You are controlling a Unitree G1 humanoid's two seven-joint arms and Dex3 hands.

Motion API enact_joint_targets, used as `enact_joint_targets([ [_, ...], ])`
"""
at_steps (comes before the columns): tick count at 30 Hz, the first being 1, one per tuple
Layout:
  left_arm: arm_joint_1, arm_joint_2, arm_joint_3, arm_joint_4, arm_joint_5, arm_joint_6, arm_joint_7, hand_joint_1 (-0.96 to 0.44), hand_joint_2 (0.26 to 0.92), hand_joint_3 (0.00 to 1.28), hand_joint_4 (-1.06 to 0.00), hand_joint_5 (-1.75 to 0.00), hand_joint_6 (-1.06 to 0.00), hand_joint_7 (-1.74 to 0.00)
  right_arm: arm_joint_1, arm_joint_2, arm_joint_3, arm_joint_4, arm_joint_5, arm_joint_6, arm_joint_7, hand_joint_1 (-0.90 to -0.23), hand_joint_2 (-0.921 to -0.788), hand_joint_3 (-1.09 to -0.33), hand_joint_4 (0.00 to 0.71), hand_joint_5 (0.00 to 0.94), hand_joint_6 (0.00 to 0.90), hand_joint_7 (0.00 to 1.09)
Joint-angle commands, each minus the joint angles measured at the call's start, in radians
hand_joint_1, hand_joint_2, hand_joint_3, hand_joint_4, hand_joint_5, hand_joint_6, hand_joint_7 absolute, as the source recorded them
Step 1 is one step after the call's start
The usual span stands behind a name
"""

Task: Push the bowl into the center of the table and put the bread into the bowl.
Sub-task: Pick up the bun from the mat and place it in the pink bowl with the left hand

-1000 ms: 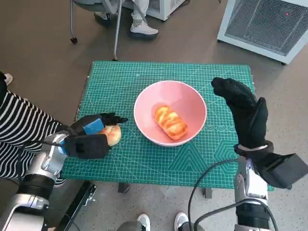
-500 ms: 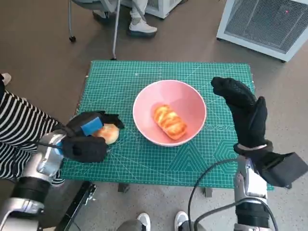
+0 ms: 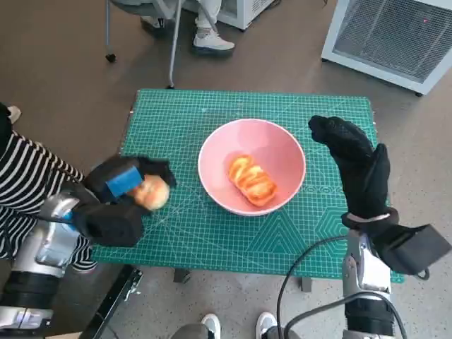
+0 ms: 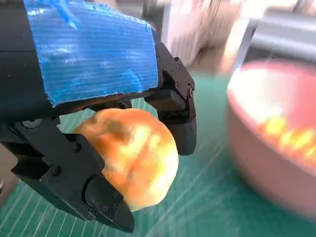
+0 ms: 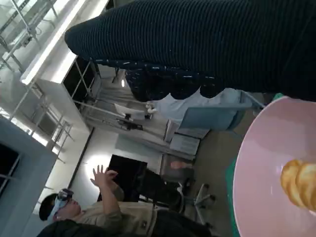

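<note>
A pink bowl (image 3: 252,145) stands near the middle of the green mat (image 3: 183,120) and holds a braided bread (image 3: 251,179). Its pink wall (image 4: 266,163) and that bread (image 4: 291,138) show blurred in the left wrist view, and both the bowl (image 5: 266,168) and bread (image 5: 301,183) appear in the right wrist view. My left hand (image 3: 120,198) grips a round golden bread roll (image 3: 150,192) and holds it a little above the mat's left edge, left of the bowl. The black fingers (image 4: 180,116) wrap the roll (image 4: 133,158). My right hand (image 3: 353,159), open and upright, stands just right of the bowl.
A person in a striped sleeve (image 3: 28,187) sits at the left of the table. Chair legs (image 3: 173,42) and a person's shoes (image 3: 212,42) are beyond the far edge. A white ventilated unit (image 3: 395,35) stands at the back right. A person (image 5: 94,207) shows in the right wrist view.
My left hand has closed on the roll and lifted it off the mat, almost straight up. The right hand and the bowl have stayed put.
</note>
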Motion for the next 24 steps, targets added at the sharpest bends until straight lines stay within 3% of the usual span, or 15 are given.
enact_joint_targets([
  [1,-0.027,-0.011,0.028,-0.077,-0.027,0.015,0.002,0.0,0.92,0.06,-0.74,-1.14,-0.59,-1.17,0.002,-0.003,0.001,0.021,0.006,0.009,0.007,-0.799,-0.921,-0.774,0.239,0.006,-0.001,0.55],
  [14,-0.173,-0.163,-0.013,-0.206,0.013,0.073,0.051,0.0,0.92,0.07,-0.71,-1.17,-0.59,-1.18,-0.002,-0.003,0.0,0.025,0.009,0.004,0.013,-0.798,-0.921,-0.772,0.244,0.007,-0.001,0.55],
  [24,-0.309,-0.282,-0.111,-0.079,0.069,0.065,0.077,0.0,0.909,0.03,-0.8,-1.07,-0.65,-1.11,0.006,-0.003,0.0,0.02,0.005,-0.01,0.011,-0.796,-0.921,-0.771,0.244,0.007,-0.001,0.56],
])
